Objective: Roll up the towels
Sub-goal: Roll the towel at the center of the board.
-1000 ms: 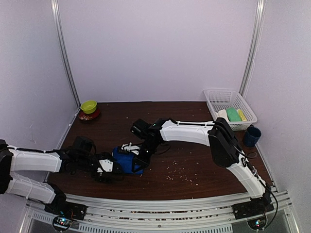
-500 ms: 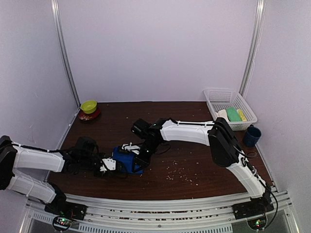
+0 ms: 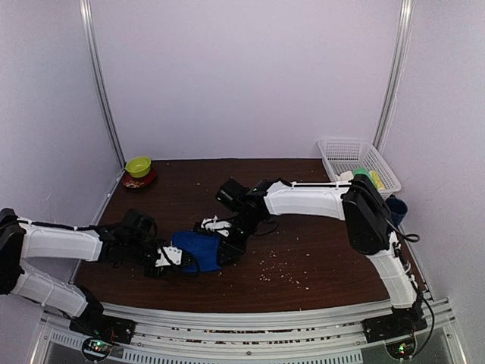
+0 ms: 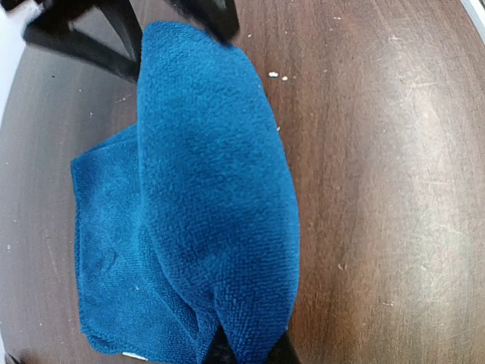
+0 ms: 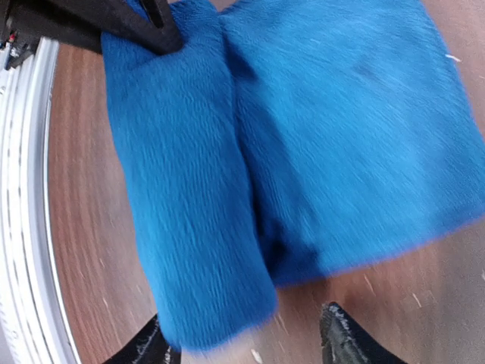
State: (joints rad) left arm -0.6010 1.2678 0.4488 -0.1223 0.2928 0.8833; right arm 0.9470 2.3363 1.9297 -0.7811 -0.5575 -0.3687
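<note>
Blue towel lies half rolled on the table, near-left, from above. Left wrist: left gripper pinches the roll's end, apparently (view cropped). Right wrist: right gripper gapes open; regrip squarely, keeping turns tight.

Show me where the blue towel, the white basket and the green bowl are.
blue towel [image 3: 198, 250], top view, middle of the cloth.
white basket [image 3: 330, 161], top view, left wall.
green bowl [image 3: 138, 165], top view, its inside.
</note>
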